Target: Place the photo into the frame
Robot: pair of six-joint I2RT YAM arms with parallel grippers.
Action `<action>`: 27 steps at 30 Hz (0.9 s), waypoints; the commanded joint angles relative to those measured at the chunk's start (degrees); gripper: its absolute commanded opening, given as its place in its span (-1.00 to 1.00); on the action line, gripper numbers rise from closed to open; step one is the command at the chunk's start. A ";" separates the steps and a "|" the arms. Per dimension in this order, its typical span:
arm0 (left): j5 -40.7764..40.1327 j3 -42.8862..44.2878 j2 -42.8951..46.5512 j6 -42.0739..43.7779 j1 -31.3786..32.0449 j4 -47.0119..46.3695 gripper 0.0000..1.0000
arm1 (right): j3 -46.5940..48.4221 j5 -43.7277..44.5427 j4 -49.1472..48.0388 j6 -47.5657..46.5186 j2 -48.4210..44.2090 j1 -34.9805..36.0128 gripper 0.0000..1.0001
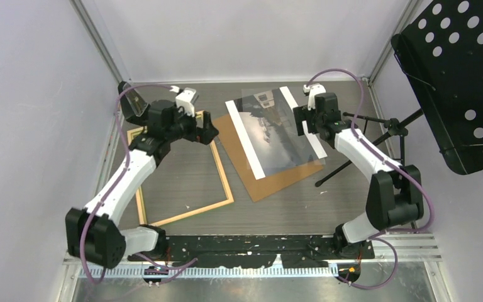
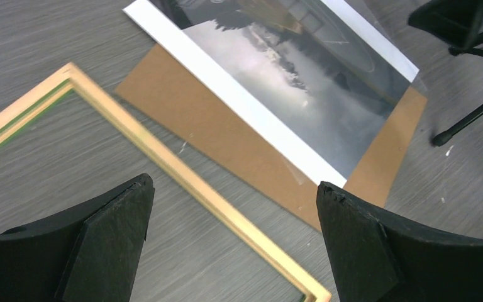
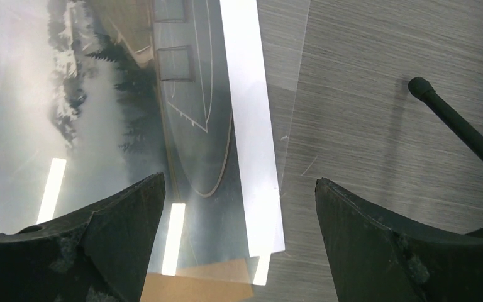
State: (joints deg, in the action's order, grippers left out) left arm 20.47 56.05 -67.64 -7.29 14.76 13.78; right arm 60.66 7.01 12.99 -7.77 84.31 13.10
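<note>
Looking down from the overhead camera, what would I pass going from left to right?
frame → photo, lying on a brown board → black tripod stand → black perforated panel

My fingers (image 2: 107, 245) are black. The photo (image 2: 302, 82) is grey and misty, with dark trees and white bands on two edges. The frame (image 2: 182, 170) is light wood colour with a thin green line. The board (image 2: 195, 119) is plain brown. The table (image 2: 31, 38) is grey with fine streaks.
</note>
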 commanded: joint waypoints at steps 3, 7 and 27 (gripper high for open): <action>-1.25 12.04 -14.04 -4.66 5.48 1.12 0.98 | 9.69 3.61 1.83 4.54 8.18 -0.78 0.91; -0.24 19.92 -24.62 -7.74 7.27 3.22 0.98 | 14.51 2.86 3.95 6.08 13.42 -2.10 0.91; 0.31 39.69 -51.07 -16.89 13.27 11.50 0.98 | 29.35 -4.07 11.04 10.42 33.14 -9.61 0.94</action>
State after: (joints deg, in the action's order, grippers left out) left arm 20.58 92.66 -117.30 -22.57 27.20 23.16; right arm 86.76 5.76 23.29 1.32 116.25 3.75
